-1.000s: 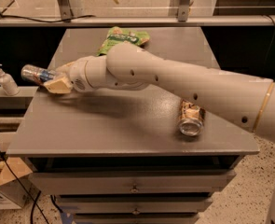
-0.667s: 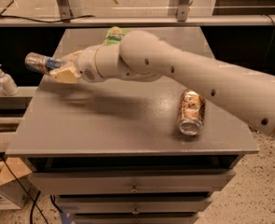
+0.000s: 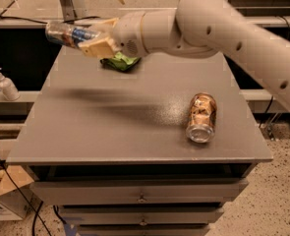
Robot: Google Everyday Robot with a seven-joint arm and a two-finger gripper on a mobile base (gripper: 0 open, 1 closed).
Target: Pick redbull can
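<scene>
Lifted higher, hand [image 3: 93, 41] grips redbull can [image 3: 66, 34] sideways.

Over the grey table [image 3: 110, 132], the tan end effector [image 3: 89, 39] holds the silver, blue-patched redbull can [image 3: 63, 33].

redbull can [image 3: 66, 34] in end effector [image 3: 89, 39], above table [image 3: 110, 132] rear-left
</scene>
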